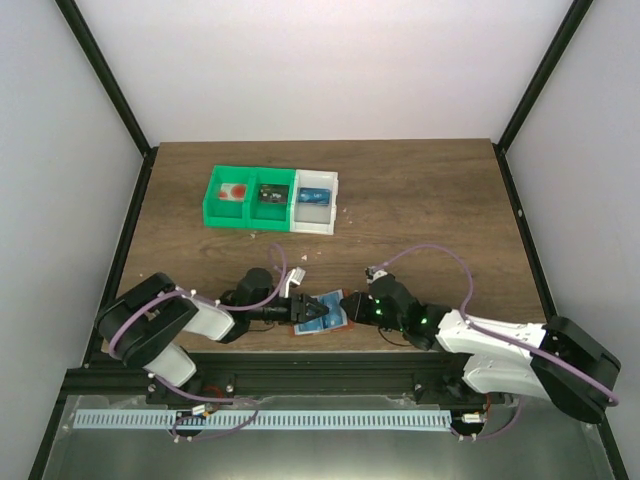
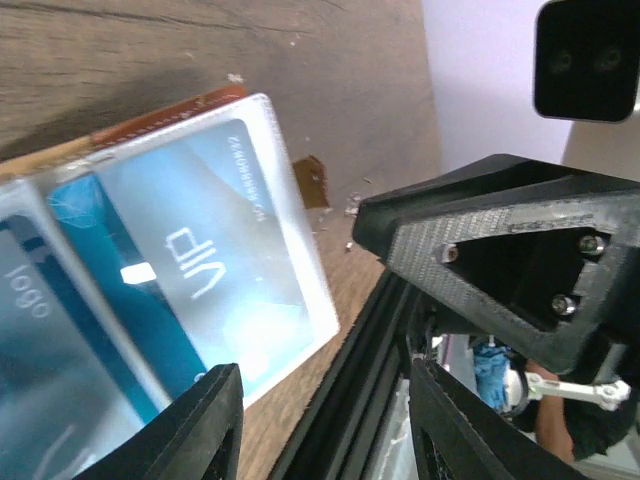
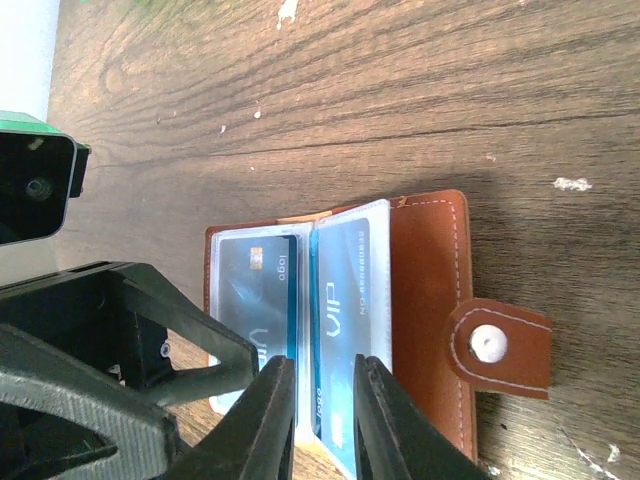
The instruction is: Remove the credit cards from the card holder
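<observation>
The card holder [image 1: 328, 300] lies open at the table's near edge between my two grippers. In the right wrist view its orange-brown cover [image 3: 430, 290] and snap tab face right. Two clear sleeves hold blue credit cards: a "logo" card [image 3: 250, 290] on the left and a "VIP" card [image 3: 345, 290] on the right. My right gripper [image 3: 327, 420] is narrowly open, its fingers straddling the middle fold and the VIP card's inner edge. My left gripper [image 2: 325, 420] is partly open, and one of its fingers [image 3: 200, 335] rests on the left sleeve. The VIP card [image 2: 210, 270] shows large in the left wrist view.
A green bin [image 1: 250, 195] and a white bin [image 1: 315, 200] stand side by side at the back; the white one holds a blue card. The black frame rail [image 2: 370, 380] runs along the table's near edge just beside the holder.
</observation>
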Available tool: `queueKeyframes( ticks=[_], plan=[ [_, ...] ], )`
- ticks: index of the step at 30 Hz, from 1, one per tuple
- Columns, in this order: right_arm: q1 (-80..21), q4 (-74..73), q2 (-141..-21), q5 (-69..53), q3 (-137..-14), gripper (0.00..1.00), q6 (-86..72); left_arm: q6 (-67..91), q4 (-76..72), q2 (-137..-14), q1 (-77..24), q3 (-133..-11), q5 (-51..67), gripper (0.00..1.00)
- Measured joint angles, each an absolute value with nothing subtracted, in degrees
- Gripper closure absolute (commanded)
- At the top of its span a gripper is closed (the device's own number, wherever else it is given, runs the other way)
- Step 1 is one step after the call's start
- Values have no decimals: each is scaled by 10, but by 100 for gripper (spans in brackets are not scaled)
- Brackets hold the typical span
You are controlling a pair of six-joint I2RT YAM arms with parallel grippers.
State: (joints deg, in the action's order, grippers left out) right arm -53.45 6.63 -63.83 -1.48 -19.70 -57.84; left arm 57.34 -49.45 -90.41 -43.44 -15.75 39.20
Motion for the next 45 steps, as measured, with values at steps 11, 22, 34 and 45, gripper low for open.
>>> queueKeyframes(
  ticks=[11, 22, 34, 45],
  plan=[
    [-535, 39, -654, -20, -211, 80, -557, 531, -391, -854, -434, -157, 338, 49],
    [-535, 35, -711, -45, -261, 79, -530, 527, -393, -879, -434, -156, 334, 49],
    [-535, 31, -793, -43, -270, 80, -519, 529, -425, -896, -434, -152, 336, 50],
    [-535, 24, -798, -34, -278, 81, -518, 529, -431, -900, -434, -151, 332, 53]
  ],
)
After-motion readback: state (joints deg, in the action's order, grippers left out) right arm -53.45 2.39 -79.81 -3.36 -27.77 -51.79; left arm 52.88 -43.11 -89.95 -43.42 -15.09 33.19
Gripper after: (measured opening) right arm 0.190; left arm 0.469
